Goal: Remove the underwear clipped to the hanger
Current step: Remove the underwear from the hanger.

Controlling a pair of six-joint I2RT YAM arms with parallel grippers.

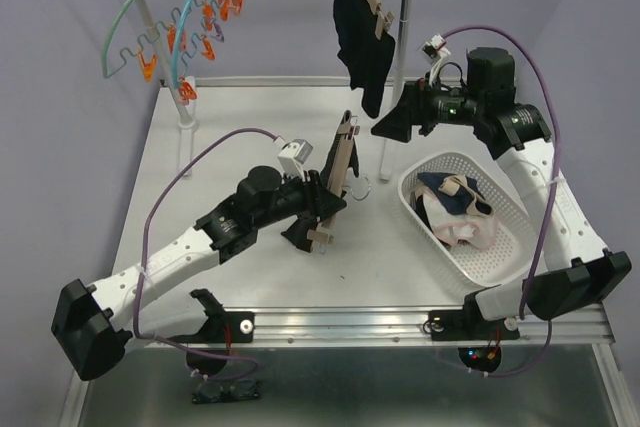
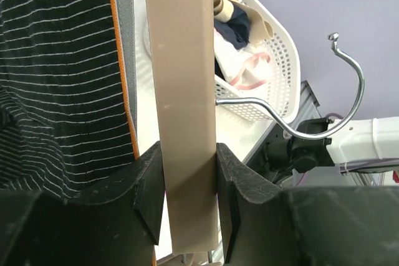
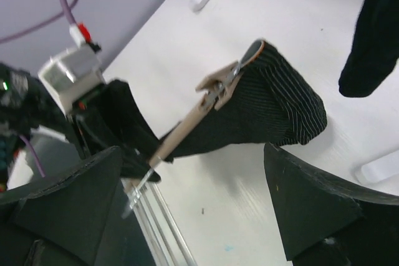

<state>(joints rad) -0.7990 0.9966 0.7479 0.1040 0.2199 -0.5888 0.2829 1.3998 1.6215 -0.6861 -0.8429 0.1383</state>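
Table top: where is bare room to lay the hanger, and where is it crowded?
Two bare patches of table: at the back, between the left rack post and the hanging underwear; at the front, between the left arm and the basket. Crowded: the middle, where the left gripper clamps the hanger beside the open right gripper.

A white table (image 1: 280,117) fills the middle of the top view, with a metal rail (image 1: 340,322) along its lower edge. At right of centre a white perforated basket (image 1: 497,269) sits flat on it, angled toward the lower right, with small garments (image 1: 455,205) in navy, beige and pale pink inside. Two white rack posts stand on the table: one at upper left (image 1: 183,112), one just above the basket (image 1: 390,117). In the right wrist view a striped black garment (image 3: 274,107), clipped to a beige hanger (image 3: 187,123), hangs down to the tabletop; whether it touches is unclear.
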